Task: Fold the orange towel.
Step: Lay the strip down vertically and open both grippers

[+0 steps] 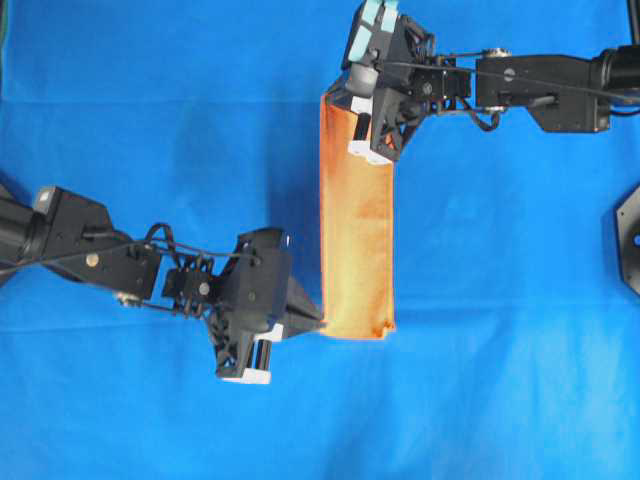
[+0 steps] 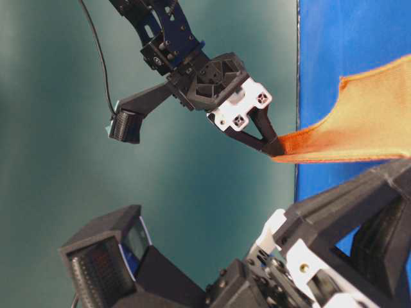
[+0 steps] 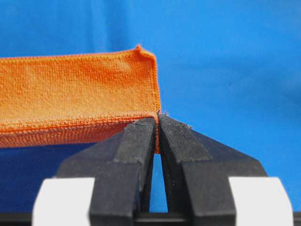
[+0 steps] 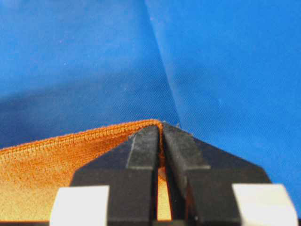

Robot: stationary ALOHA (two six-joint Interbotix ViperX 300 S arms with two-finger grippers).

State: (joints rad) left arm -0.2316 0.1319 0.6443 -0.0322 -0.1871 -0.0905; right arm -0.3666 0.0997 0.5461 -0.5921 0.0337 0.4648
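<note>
My left end effector (image 1: 318,322) is pinched tight on 1 corner of the orange towel (image 1: 357,235), its 2 black fingers (image 3: 136,141) pressed together with the hem caught between them. In my left wrist view the cloth runs away from that grip to the left, a doubled orange band with its stitched edge turned toward me and its far corner standing up above the blue worktop (image 3: 225,56).

My right end effector (image 1: 358,127) is clamped on the opposite end of the towel, at the top of the overhead view. My right wrist view shows the fingers (image 4: 146,150) closed on a corner, orange fabric spreading out to the left behind them.

From overhead, the towel is a long, narrow strip stretched between my 2 grips near the middle of the worktop, its left edge raised as a thin wall. The table-level view shows 1 gripped corner lifted off the blue surface, the cloth sagging away from the fingertips.
</note>
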